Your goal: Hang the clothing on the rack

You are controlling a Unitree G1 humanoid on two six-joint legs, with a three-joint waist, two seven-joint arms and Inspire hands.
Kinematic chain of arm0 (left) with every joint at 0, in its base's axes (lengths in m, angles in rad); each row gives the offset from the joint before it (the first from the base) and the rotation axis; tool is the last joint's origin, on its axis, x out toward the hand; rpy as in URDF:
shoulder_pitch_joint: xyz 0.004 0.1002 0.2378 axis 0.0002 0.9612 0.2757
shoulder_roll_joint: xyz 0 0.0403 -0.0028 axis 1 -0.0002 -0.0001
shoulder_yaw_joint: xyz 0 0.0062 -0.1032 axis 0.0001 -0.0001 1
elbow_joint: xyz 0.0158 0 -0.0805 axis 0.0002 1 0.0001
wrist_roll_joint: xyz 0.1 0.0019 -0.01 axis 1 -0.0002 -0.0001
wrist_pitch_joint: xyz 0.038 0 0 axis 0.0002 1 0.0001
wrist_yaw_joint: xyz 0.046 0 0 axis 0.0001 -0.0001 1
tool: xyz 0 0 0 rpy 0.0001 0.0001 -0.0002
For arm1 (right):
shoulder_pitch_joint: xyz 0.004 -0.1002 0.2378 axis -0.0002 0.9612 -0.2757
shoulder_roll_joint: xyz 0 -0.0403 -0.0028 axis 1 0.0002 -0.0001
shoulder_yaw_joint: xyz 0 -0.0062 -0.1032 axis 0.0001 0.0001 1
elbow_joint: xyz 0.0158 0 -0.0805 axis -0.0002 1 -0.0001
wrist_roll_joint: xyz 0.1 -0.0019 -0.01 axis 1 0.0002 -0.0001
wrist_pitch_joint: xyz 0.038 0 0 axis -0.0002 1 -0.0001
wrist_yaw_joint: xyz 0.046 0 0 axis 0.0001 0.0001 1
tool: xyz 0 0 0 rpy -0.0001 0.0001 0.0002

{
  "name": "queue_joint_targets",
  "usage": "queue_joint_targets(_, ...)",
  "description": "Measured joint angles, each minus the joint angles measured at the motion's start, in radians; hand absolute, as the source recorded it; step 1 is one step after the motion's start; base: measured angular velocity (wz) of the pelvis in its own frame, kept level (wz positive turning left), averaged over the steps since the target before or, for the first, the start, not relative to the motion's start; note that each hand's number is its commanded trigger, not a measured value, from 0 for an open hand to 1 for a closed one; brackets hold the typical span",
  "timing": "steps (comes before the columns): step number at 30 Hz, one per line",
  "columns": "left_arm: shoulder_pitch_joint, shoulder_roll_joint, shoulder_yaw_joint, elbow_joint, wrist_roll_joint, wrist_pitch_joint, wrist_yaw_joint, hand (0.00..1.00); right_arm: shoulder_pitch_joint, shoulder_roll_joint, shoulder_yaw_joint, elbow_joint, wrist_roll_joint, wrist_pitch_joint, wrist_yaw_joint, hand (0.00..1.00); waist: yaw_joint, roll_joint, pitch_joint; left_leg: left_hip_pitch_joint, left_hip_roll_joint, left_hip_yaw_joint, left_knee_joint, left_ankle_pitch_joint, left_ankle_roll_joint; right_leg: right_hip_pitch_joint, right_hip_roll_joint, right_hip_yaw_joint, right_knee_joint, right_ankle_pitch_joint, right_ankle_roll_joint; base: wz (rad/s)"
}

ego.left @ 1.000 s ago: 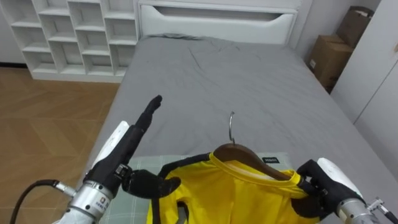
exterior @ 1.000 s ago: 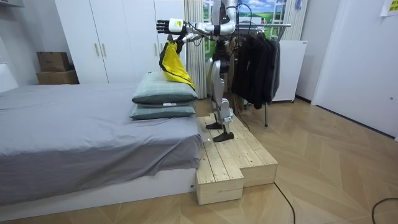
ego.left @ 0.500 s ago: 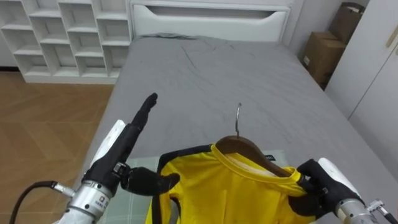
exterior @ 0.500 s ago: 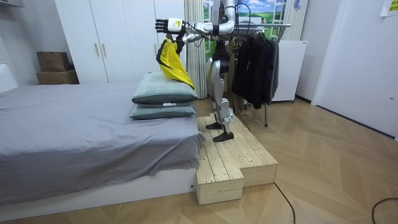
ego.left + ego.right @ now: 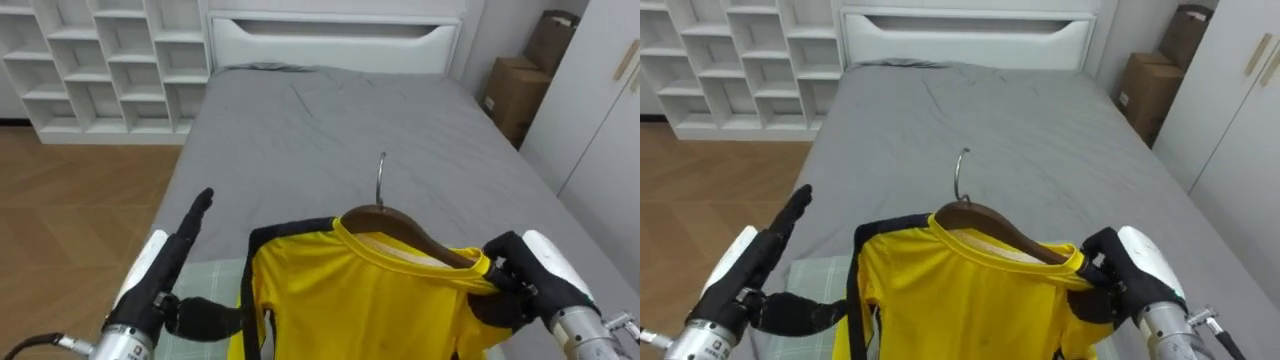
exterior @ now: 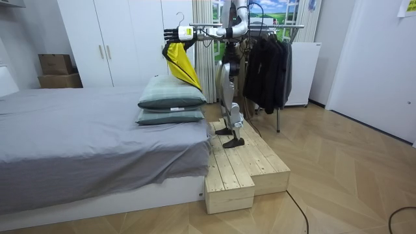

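G1's right hand (image 5: pixel 525 275) is clamped on the yellow shirt (image 5: pixel 370 300) at its shoulder, over the end of the wooden hanger (image 5: pixel 395 225). The shirt is held up above the pillows (image 6: pixel 170 101) at the near edge of the bed (image 5: pixel 330 120). The left hand (image 5: pixel 162 270) has its fingers straight and apart, beside the shirt's other side.

The yellow shirt (image 5: pixel 370 300) has black edges and hangs on a brown wooden hanger (image 5: pixel 415 236). The hanger's thin metal hook (image 5: pixel 380 180) points straight up. The shirt is up in the air over the near end of the gray bed (image 5: pixel 400 120). The right hand (image 5: pixel 530 282) grips one shoulder.
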Motion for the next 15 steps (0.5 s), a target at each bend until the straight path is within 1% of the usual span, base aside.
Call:
queue_joint_targets(1, 0.000, -0.007, 0.017, 0.036, 0.000, 0.000, 0.026, 0.00, 0.013, 0.000, -0.017, -0.018, -0.022, 0.000, -0.002, 1.00, 0.003, 0.000, -0.0001, 0.001, 0.000, 0.003, -0.001, 0.000, 0.000, -0.001, 0.001, 0.004, 0.000, 0.000, 0.000, -0.11)
queue_joint_targets(2, 0.001, -0.008, 0.023, 0.055, 0.000, 0.000, 0.040, 0.00, 0.019, -0.001, -0.023, -0.027, -0.026, 0.001, -0.003, 1.00, 0.005, 0.000, -0.0001, 0.002, 0.001, 0.006, -0.002, 0.000, 0.000, -0.002, 0.002, 0.007, 0.001, 0.000, 0.000, -0.15)
queue_joint_targets(3, 0.012, -0.016, 0.045, 0.089, 0.000, -0.001, 0.063, 0.00, 0.038, 0.000, -0.037, -0.057, -0.044, 0.002, -0.003, 1.00, 0.011, 0.001, 0.0001, 0.008, 0.002, 0.014, -0.006, 0.000, 0.000, -0.004, 0.004, 0.015, 0.004, 0.000, 0.000, -0.13)
queue_joint_targets(4, 0.021, -0.030, 0.068, 0.128, 0.000, -0.001, 0.091, 0.00, 0.060, 0.000, -0.051, -0.090, -0.058, 0.001, -0.003, 1.00, 0.011, 0.002, -0.0003, 0.009, 0.002, 0.014, -0.006, 0.000, 0.000, -0.004, 0.004, 0.016, 0.006, 0.000, -0.001, -0.11)
queue_joint_targets(6, 0.034, -0.044, 0.099, 0.174, 0.000, -0.001, 0.128, 0.00, 0.084, 0.000, -0.070, -0.125, -0.077, 0.000, -0.003, 1.00, 0.008, -0.001, 0.0001, 0.009, 0.003, 0.014, -0.006, -0.001, -0.002, -0.009, 0.004, 0.014, 0.016, -0.004, -0.003, 0.00)
queue_joint_targets(10, 0.037, -0.053, 0.134, 0.296, -0.004, -0.002, 0.223, 0.00, 0.096, 0.001, -0.095, -0.143, -0.095, -0.002, -0.005, 1.00, 0.004, -0.005, 0.0006, 0.010, 0.004, 0.015, -0.006, -0.002, -0.003, -0.009, 0.005, 0.014, 0.016, -0.005, -0.004, 0.00)
queue_joint_targets(11, 0.037, -0.055, 0.139, 0.306, -0.009, -0.002, 0.232, 0.00, 0.099, 0.001, -0.096, -0.147, -0.095, -0.002, -0.005, 1.00, 0.005, -0.006, 0.0008, 0.011, 0.005, 0.017, -0.005, -0.002, -0.003, -0.008, 0.005, 0.014, 0.016, -0.005, -0.004, 0.00)
queue_joint_targets(13, 0.038, -0.077, 0.180, 0.336, -0.012, -0.003, 0.259, 0.00, 0.127, 0.005, -0.106, -0.196, -0.109, -0.005, -0.005, 1.00, 0.011, -0.009, 0.0015, 0.013, 0.009, 0.031, -0.005, -0.003, -0.005, -0.008, 0.008, 0.025, 0.017, -0.008, -0.009, -0.09)
queue_joint_targets(15, 0.038, -0.085, 0.205, 0.369, -0.018, -0.003, 0.270, 0.00, 0.130, 0.006, -0.109, -0.208, -0.122, -0.017, -0.005, 1.00, 0.012, -0.010, 0.0017, 0.015, 0.013, 0.038, -0.001, -0.005, -0.009, -0.008, 0.010, 0.028, 0.021, -0.010, -0.011, -0.13)
